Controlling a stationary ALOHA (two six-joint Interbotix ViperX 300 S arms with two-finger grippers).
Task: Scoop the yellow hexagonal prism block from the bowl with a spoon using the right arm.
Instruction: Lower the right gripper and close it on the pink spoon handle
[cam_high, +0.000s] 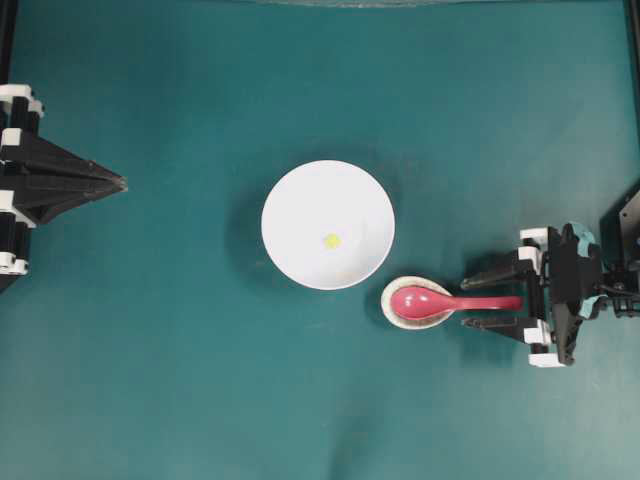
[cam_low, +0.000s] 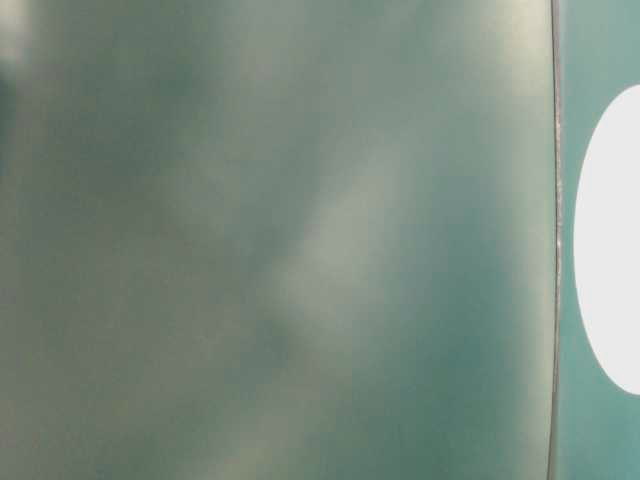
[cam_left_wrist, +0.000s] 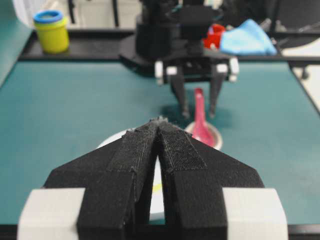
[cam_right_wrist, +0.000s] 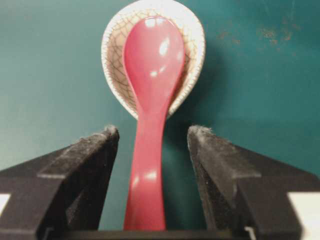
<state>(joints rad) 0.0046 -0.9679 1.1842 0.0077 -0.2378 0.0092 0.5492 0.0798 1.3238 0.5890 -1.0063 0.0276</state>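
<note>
While my right gripper stands spread wide astride the spoon handle, gripping nothing, the scoop rests in a speckled spoon rest beside the white bowl holding the yellow block; my left gripper sits clenched, far off.

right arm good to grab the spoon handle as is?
Probably yes. The right gripper is open, its fingers either side of the spoon handle, nothing between. The scoop sits in the spoon rest.
</note>
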